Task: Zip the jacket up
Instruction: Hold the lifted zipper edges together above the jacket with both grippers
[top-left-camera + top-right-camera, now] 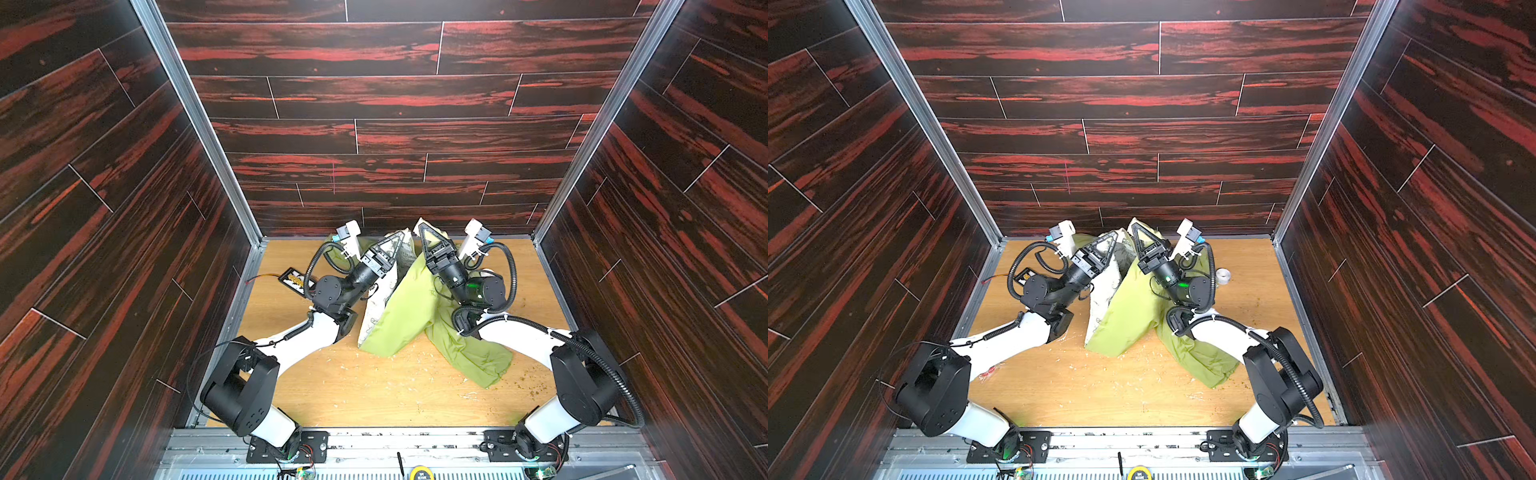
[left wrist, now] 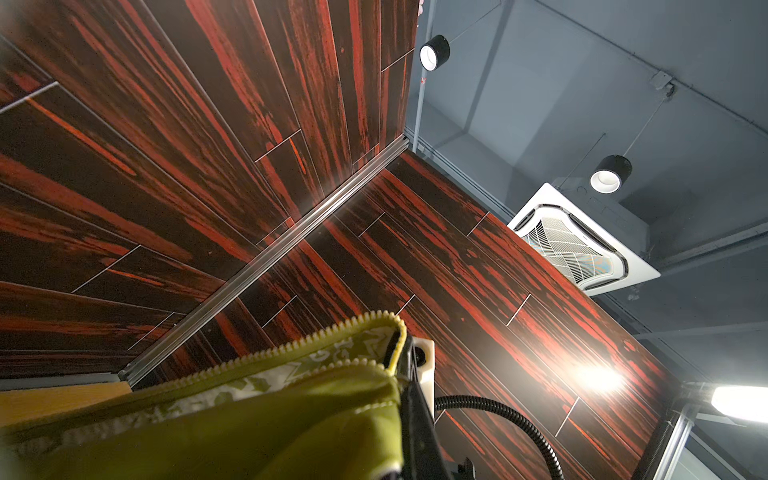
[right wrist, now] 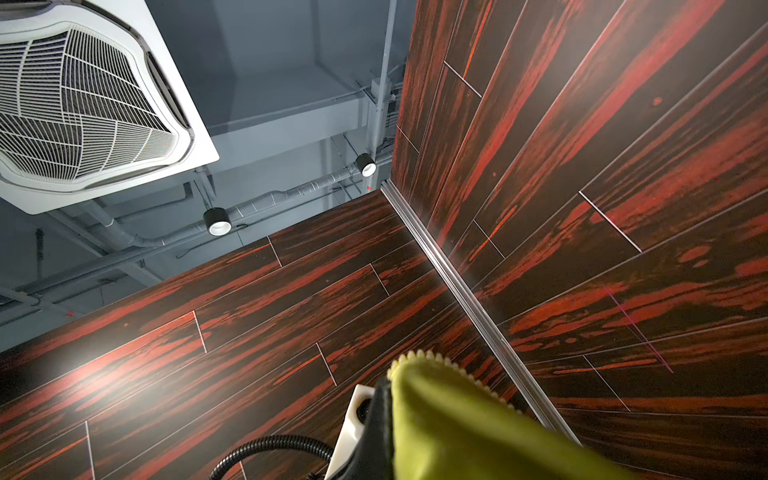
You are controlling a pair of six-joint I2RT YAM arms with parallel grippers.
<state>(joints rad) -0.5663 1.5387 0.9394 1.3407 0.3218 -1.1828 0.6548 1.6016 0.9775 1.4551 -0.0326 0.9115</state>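
1. Worktop: the light wooden worktop [image 1: 374,395] carries scattered pale debris along its near half.
2. Jacket: the thin lime-green jacket with white patterned lining [image 1: 399,320] [image 1: 1121,320] sits at the middle of the worktop. Its lower folds rest on the surface, and one green lobe spreads toward the right arm. The upper part is held up in two peaks, with the lining facing the left arm.
3. Left gripper [image 1: 400,236]: it is raised over the far part of the worktop. Its black fingers [image 2: 415,399] are pressed together on the jacket's front edge. The pale green zipper teeth [image 2: 291,345] run up to the fingers and fold over there.
4. Right gripper [image 1: 420,226]: it is raised just beside the left gripper and apart from it. Its fingers [image 3: 376,424] pinch the other toothed edge, which peaks above them.
5. Surroundings: a small flat black object [image 1: 296,281] lies beside the left arm. The dark red-streaked plank wall [image 1: 395,124] closes the far side.
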